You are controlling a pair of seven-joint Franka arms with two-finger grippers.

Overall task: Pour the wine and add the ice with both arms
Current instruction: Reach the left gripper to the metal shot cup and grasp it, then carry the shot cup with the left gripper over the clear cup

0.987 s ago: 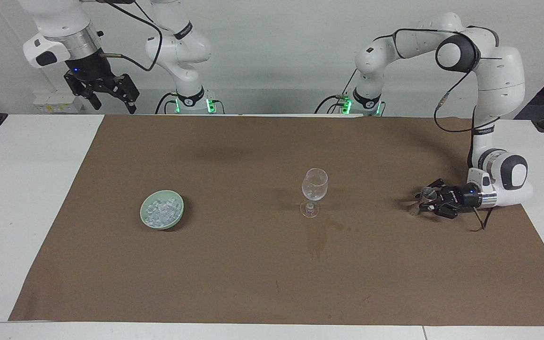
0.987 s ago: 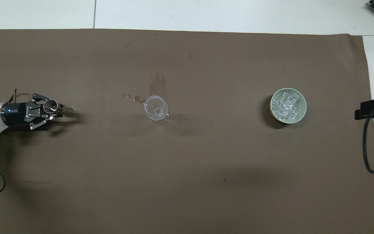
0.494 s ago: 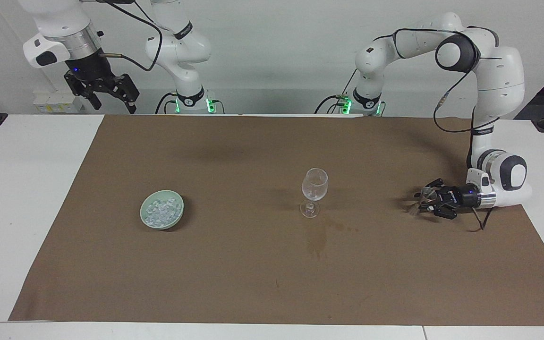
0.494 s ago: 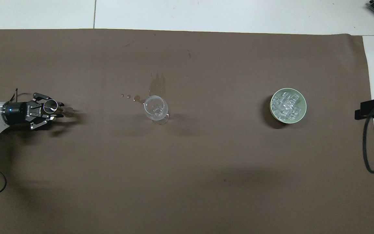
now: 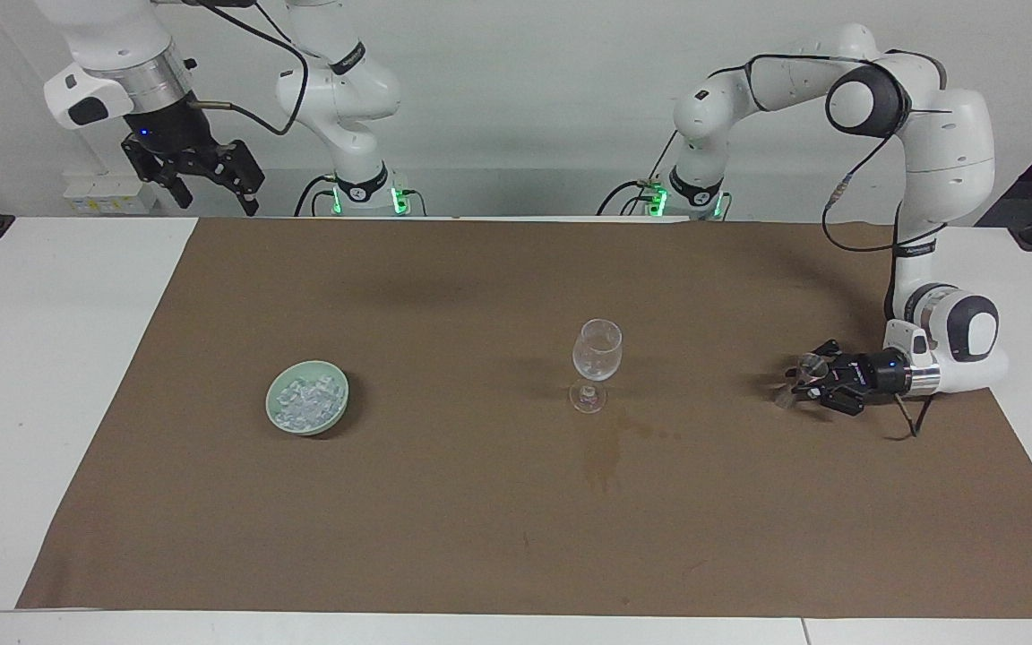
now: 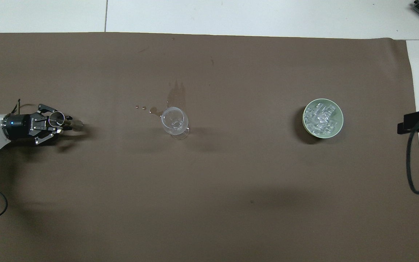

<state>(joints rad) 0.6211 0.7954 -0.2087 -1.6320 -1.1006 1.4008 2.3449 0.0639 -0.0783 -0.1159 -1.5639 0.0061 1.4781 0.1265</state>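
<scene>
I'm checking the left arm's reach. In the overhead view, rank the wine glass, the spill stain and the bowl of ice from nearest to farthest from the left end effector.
From the left end effector, at the left arm's end of the table:
1. Spill stain, beside the glass.
2. Wine glass, mid-table; close to the stain.
3. Bowl of ice, toward the right arm's end.

Brown cloth [image 5: 480, 520], pale green bowl [image 5: 337, 408], clear whitish ice [image 5: 305, 400], white arms, black pincers

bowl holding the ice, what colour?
Pale green bowl, ice inside; clearest in the overhead view.
</scene>
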